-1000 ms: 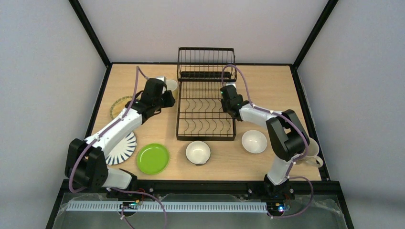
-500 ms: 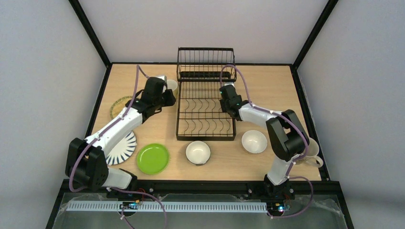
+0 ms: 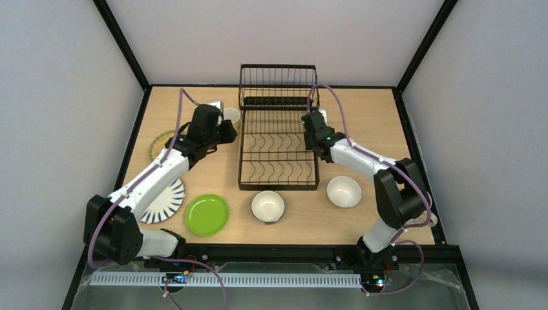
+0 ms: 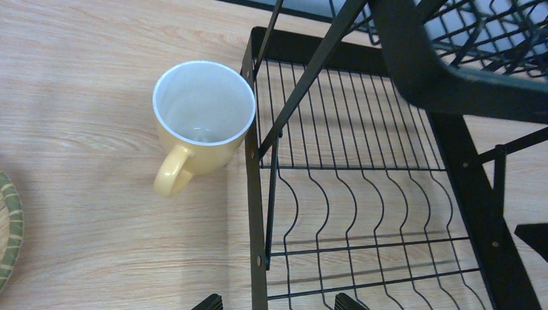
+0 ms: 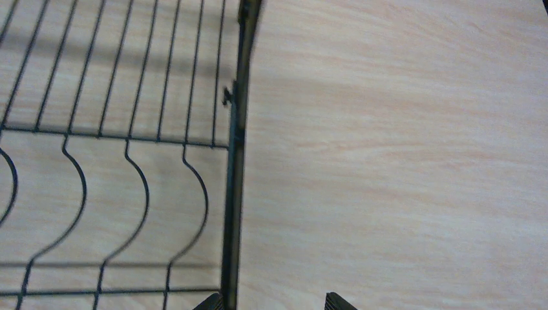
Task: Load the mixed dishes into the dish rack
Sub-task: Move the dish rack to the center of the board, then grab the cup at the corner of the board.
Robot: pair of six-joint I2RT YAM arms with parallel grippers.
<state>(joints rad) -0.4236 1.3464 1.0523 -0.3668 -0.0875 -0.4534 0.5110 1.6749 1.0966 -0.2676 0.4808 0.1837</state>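
Left wrist view: yellow mug (image 4: 203, 123) upright on the worktop (image 4: 97, 213), just beside the rack (image 4: 362, 194); overhead it is half hidden.
Overhead: green plate (image 3: 207, 214), bowls (image 3: 267, 206) on worktop, outside rack.
Left tool (image 4: 278, 303): wide apart, empty.
Right tool (image 5: 274, 302): apart, empty, over rack's right rim.
Arms (image 3: 155, 174): both stretched forward, flanking rack.

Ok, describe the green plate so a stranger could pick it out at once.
Find the black wire dish rack mid-table, then look at the dishes along the near edge of the table. The lime green plate lies between a blue-striped white plate and a white-inside bowl; it alone is solid bright green.
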